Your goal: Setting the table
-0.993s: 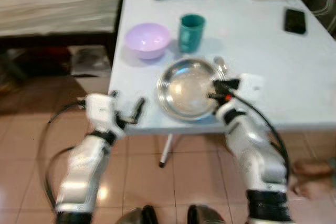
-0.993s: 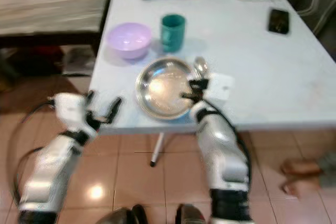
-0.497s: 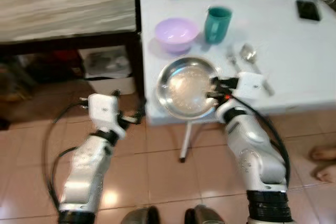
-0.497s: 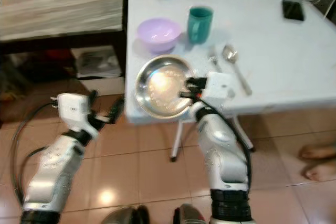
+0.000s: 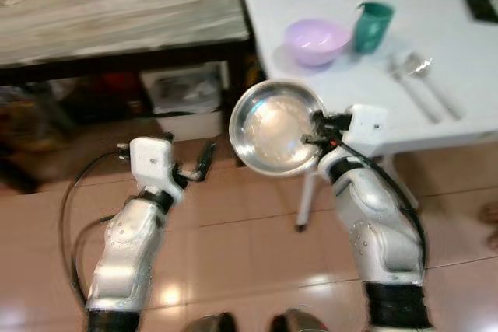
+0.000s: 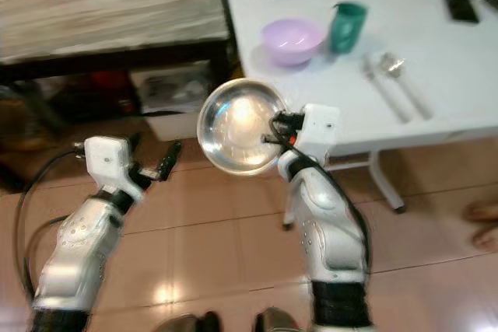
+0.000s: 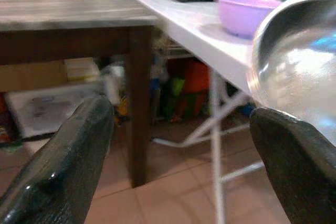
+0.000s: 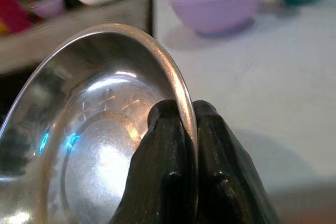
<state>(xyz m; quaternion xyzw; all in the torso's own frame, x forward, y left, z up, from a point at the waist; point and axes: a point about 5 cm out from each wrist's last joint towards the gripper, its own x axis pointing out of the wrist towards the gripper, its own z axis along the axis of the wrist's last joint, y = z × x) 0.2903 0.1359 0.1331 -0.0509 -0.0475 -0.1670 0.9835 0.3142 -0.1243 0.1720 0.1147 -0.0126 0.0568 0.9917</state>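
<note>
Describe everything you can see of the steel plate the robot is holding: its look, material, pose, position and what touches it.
The steel plate is round, shallow and shiny, apparently stainless steel, with a raised rim and bright reflections across its empty inside. It is off the white table, held in the air beyond that table's near corner, over the tiled floor, its inside tilted toward the camera. The right claw pinches its rim, one black finger on each side. Nothing else touches it.

The plate [image 5: 274,127] hangs off the table's [image 5: 467,106] left front corner, over the floor. On the table, the bowl [image 5: 316,40] sits left of the cup [image 5: 373,26]; the spoon [image 5: 430,83] lies further right.
</note>
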